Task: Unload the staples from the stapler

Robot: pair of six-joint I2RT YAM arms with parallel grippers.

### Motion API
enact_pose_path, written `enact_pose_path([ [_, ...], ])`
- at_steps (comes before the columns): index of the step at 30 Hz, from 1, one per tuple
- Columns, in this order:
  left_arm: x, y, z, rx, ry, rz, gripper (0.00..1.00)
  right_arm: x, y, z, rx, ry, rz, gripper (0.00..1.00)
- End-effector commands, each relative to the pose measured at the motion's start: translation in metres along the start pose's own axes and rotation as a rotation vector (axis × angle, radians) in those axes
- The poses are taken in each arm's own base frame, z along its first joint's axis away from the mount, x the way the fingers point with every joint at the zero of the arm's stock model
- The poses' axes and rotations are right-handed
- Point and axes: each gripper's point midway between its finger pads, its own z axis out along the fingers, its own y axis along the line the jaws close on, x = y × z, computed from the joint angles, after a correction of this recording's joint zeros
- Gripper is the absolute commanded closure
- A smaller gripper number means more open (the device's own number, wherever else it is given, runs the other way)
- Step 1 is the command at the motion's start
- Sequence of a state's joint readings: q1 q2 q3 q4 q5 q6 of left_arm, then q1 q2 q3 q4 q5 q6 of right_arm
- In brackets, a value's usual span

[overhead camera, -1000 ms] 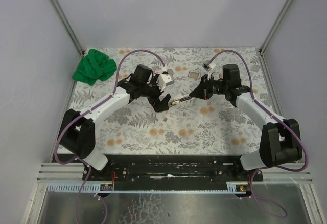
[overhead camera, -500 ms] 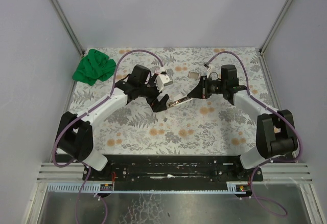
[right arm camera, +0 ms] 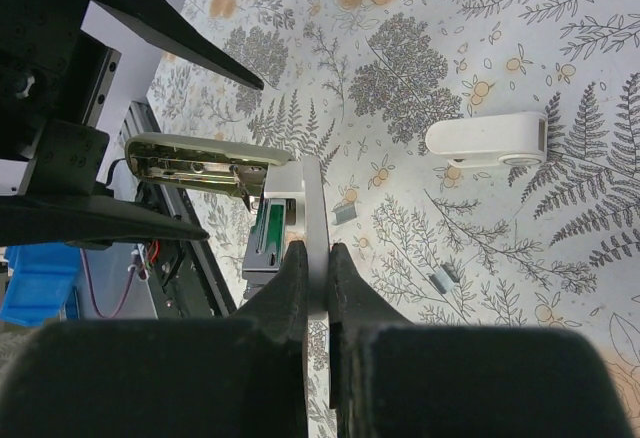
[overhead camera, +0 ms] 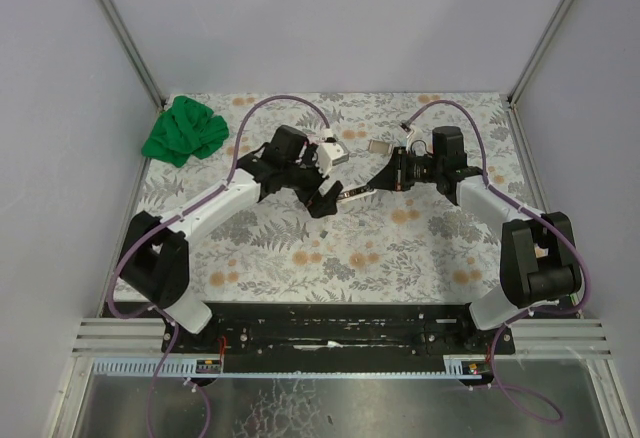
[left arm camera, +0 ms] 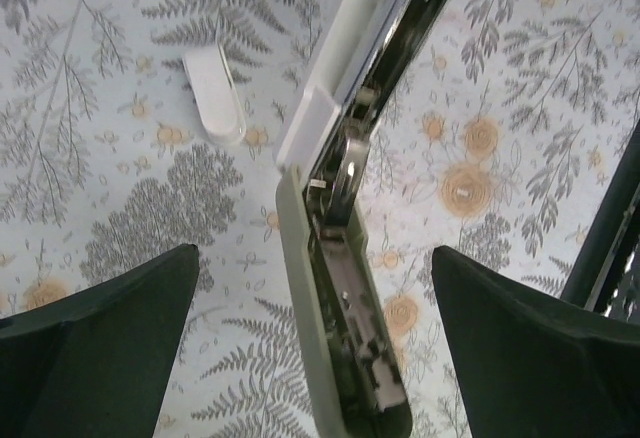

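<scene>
The stapler (overhead camera: 352, 194) hangs hinged open between the two arms. My right gripper (right arm camera: 318, 254) is shut on its flat grey base plate (right arm camera: 314, 208); the cream top arm (right arm camera: 200, 162) juts out to the left. In the left wrist view the open channel of that cream arm (left arm camera: 345, 308) lies between the fingers (left arm camera: 90, 348) of my left gripper (left arm camera: 313, 258), which is open and clear of it on both sides. Two tiny grey staples (right arm camera: 345, 214) lie on the cloth below the stapler, the second bit (right arm camera: 443, 278) a little apart.
A small white stapler-like piece (right arm camera: 485, 141) lies on the floral tablecloth (overhead camera: 400, 248), seen too in the left wrist view (left arm camera: 215, 93). A small box (overhead camera: 378, 145) sits behind the grippers. A green cloth (overhead camera: 185, 130) is bunched at the back left corner.
My left gripper has shifted right, toward the stapler. The right arm drew in slightly to the left, holding the stapler throughout.
</scene>
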State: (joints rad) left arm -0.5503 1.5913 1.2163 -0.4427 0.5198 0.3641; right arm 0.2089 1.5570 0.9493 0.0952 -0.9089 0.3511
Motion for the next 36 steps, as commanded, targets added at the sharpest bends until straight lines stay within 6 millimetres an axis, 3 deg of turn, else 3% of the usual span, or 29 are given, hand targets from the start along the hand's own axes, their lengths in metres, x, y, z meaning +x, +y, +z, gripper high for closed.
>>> enact_pose_path([
  [1,-0.039,0.000,0.003,-0.040,-0.062,0.028,0.00,-0.018,0.010,-0.001,-0.016,-0.033,-0.059,1.00],
  [15,-0.027,-0.009,0.022,-0.201,0.038,0.245,0.03,-0.022,0.009,0.002,-0.008,-0.020,0.026,1.00],
  [26,-0.021,0.010,0.017,-0.342,0.065,0.330,0.09,-0.021,0.014,-0.001,-0.031,-0.022,0.029,1.00],
  [31,-0.018,0.014,0.013,-0.368,0.077,0.350,0.20,-0.021,0.014,-0.002,-0.031,-0.024,0.033,1.00],
  [36,-0.016,0.012,0.010,-0.363,0.075,0.362,0.48,-0.022,0.011,-0.003,-0.026,-0.027,0.036,1.00],
])
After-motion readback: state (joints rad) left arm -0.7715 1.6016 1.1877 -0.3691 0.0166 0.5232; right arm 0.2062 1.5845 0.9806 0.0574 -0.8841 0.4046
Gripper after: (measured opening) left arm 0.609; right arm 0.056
